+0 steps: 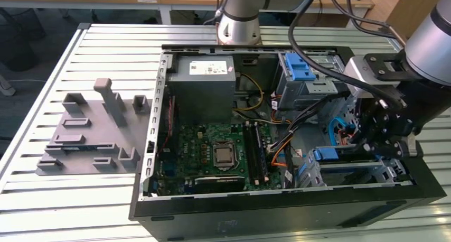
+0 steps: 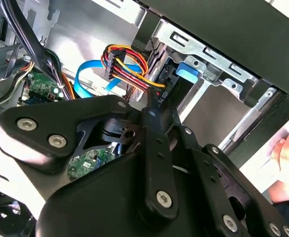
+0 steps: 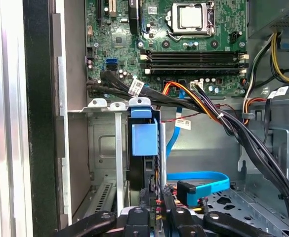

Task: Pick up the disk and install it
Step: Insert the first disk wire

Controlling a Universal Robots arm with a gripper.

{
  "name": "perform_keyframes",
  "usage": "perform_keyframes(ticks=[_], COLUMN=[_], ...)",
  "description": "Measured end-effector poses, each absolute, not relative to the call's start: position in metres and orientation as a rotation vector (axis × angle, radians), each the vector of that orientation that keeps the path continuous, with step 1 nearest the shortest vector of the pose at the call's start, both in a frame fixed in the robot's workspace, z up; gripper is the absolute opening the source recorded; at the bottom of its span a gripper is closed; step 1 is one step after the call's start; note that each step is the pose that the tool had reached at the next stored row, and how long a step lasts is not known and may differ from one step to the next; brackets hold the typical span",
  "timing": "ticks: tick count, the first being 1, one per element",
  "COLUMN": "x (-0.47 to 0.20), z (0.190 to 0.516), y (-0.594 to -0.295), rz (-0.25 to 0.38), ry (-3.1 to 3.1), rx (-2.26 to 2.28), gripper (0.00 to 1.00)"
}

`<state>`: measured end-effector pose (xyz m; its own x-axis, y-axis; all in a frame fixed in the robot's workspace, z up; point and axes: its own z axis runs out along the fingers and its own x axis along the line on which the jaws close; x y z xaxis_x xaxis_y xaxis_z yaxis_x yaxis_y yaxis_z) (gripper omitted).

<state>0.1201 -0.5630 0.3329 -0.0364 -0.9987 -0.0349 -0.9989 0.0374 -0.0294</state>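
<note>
1. While the gripper point(image 1: 384, 147) hangs over the lower right of the exterior view, inside the open computer case point(image 1: 282, 210), the disk point(image 1: 330, 154) sits slotted in the metal drive cage point(image 1: 384, 173) just beneath it
2. In that view the disk's long axis runs roughly across the frame. Its blue tab end points toward the motherboard point(image 1: 211, 152), and the rest reaches back under the gripper
3. The first wrist view looks along the disk point(image 3: 144, 140): it stands on its thin edge between the upright plates of the cage point(image 3: 102, 106), with the blue tab at the end farthest from the gripper and the long axis running straight toward it
4. Whether the gripper is clamped on the disk or free of it I cannot tell, since the black linkage hides the contact in both wrist views
5. The first wrist view adds a blue flat cable point(image 3: 198, 177) curling on the case floor beside the cage, and black cable bundles crossing above the tab
6. The second wrist view adds a red, orange and yellow wire bundle point(image 2: 122, 59) near the cage, and a person's hand point(image 2: 285, 148) outside the case wall
7. The exterior view alone takes in the grey fixture plate point(image 1: 84, 141) on the slatted table point(image 1: 42, 199), at the left of the frame, well apart from the case
</note>
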Motion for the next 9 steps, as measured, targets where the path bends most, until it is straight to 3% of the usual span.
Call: perform_keyframes(ticks=[5,7,9], x=[0.1201,0.1201,0.1201], z=[0.3362,0.337,0.3373], y=[-0.563,-0.563,-0.563], rz=[0.005,0.005,0.005], ry=[2.229,2.229,2.229], rx=[-2.148,-2.148,-2.148], gripper=[0.22,0.11,0.11])
